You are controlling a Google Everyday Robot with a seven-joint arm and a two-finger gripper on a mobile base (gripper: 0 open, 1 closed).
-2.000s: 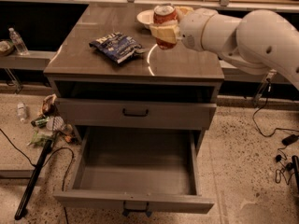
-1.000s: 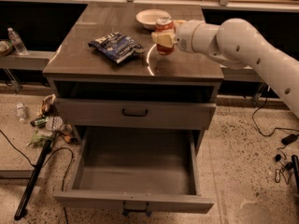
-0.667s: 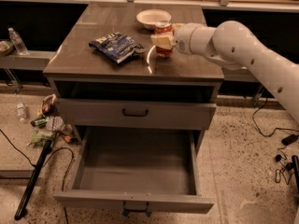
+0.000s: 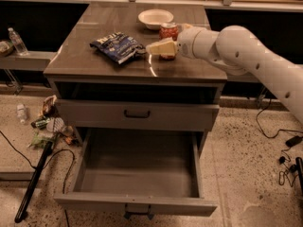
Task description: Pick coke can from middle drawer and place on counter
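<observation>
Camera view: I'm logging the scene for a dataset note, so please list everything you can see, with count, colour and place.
coke can: one, red, upright on the counter, just in front of the bowl
bowl: one, white, back of the counter
snack bag: one, dark blue, lying left of the can
counter: one, grey-brown, top of the cabinet
upper drawer: one, grey, closed, under the counter
middle drawer: one, grey, pulled open, tray bare
water bottle: one, clear, on the ledge at far left
litter: small pile, mixed colours, floor left of the cabinet
arm: one, white, reaching in from the right
gripper: one, cream, at the can, over the counter
</observation>
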